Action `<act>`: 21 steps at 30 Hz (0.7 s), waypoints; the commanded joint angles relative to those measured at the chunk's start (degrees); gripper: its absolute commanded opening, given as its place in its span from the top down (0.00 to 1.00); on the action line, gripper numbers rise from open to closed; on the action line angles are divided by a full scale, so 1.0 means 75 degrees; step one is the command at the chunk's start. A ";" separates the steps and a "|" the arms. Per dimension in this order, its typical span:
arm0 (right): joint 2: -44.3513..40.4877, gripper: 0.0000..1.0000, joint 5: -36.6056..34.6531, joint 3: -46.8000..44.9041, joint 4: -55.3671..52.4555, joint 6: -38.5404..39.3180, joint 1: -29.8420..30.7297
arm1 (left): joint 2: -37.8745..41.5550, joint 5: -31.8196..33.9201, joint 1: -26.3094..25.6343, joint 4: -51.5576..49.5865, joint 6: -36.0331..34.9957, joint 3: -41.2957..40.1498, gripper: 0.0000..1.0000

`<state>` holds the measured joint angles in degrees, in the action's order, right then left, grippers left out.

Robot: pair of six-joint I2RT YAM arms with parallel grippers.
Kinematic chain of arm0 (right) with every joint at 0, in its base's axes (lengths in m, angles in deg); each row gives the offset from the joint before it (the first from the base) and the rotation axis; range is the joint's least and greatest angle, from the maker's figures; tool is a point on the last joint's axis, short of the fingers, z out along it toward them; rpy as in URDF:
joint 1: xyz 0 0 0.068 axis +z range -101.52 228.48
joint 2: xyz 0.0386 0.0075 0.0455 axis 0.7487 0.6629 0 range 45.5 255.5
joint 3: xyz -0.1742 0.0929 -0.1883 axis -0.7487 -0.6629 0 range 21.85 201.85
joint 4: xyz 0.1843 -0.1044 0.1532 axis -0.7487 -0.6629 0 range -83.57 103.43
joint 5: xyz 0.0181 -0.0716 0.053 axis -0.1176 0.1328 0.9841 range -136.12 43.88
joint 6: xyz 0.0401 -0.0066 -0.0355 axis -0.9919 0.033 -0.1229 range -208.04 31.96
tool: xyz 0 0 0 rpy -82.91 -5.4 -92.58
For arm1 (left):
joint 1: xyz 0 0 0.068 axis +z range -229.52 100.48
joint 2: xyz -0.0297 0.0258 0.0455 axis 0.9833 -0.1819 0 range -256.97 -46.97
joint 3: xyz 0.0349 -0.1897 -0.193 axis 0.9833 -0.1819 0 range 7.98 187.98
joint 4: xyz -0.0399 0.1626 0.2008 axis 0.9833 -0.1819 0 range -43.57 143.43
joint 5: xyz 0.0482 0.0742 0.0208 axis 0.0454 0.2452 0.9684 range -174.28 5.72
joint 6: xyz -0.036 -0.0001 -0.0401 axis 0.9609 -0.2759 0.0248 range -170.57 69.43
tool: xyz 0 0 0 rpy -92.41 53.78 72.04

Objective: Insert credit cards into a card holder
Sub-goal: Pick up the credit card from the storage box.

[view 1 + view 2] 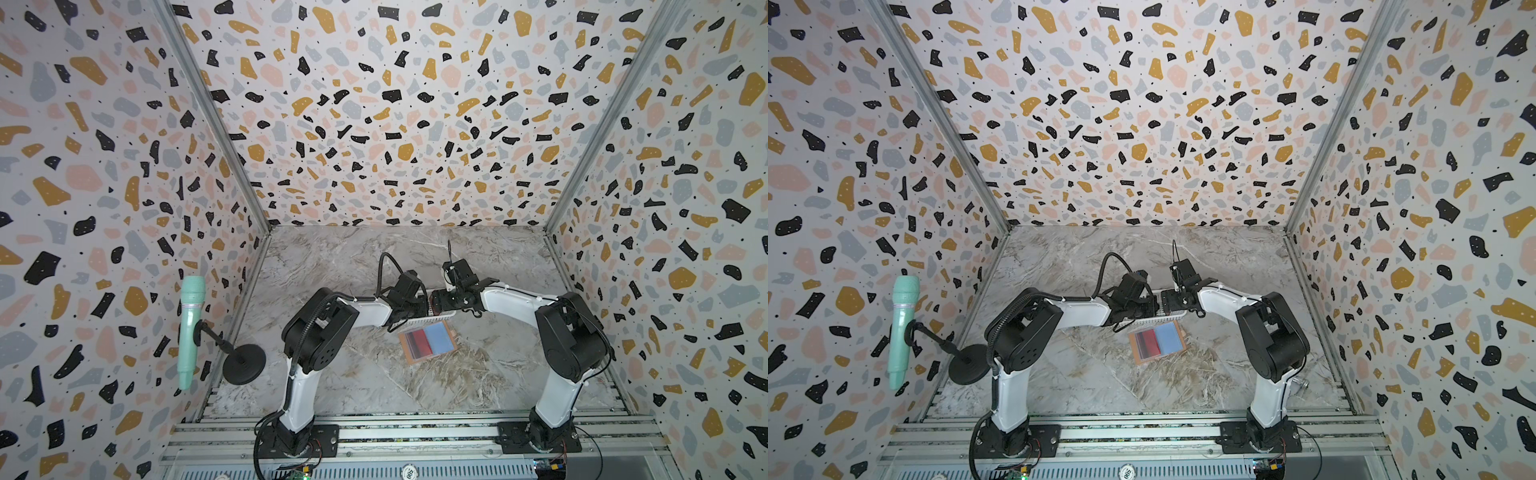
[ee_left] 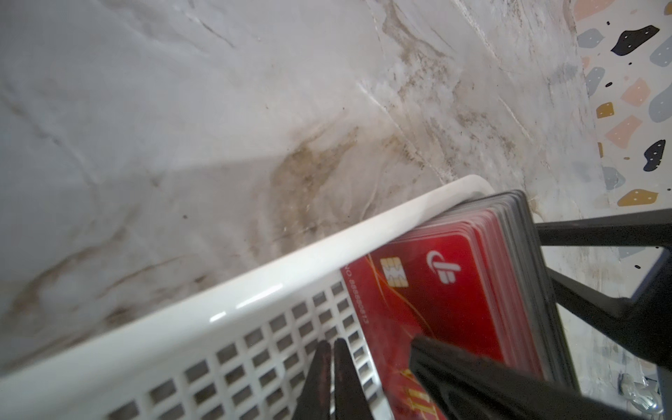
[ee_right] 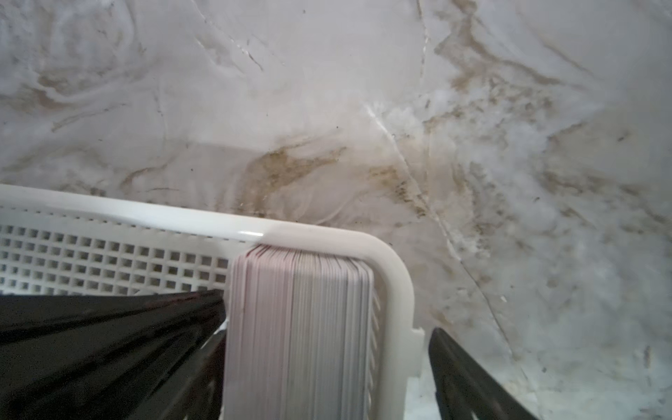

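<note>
I see both arms meeting over the white slotted plastic basket [image 2: 218,302] mid-way across the marble-patterned table [image 1: 332,270], where the stack of red plastic credit cards [image 2: 436,291] stands on edge against one end wall. The left gripper [image 2: 332,343] has its fingers pressed together inside the basket beside the front card. The right gripper [image 3: 329,320] is spread wide around the stack and that wall. The tan folding card holder [image 1: 441,336] lies open just nearer than the basket, a red card [image 1: 415,343] in its left half.
</note>
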<state>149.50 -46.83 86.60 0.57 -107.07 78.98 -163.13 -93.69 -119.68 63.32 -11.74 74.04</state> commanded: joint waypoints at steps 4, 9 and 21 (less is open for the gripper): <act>-0.0108 0.18 -0.0398 0.0226 -0.0206 0.0087 0.0035 | -0.0150 -0.0057 0.0070 -0.0090 0.0108 0.0028 0.93; -0.0291 0.21 -0.0527 0.0180 -0.0214 0.0151 0.0038 | -0.0162 -0.0150 0.0091 0.0112 0.0186 -0.0121 0.94; -0.0626 0.24 -0.0622 0.0179 -0.0264 0.0209 0.0042 | -0.0123 -0.0279 0.0105 0.0315 0.0249 -0.0194 0.91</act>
<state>147.71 -50.11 86.84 0.24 -105.89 79.25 -163.15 -94.92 -119.31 64.37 -10.26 73.58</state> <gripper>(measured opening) 0.765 0.082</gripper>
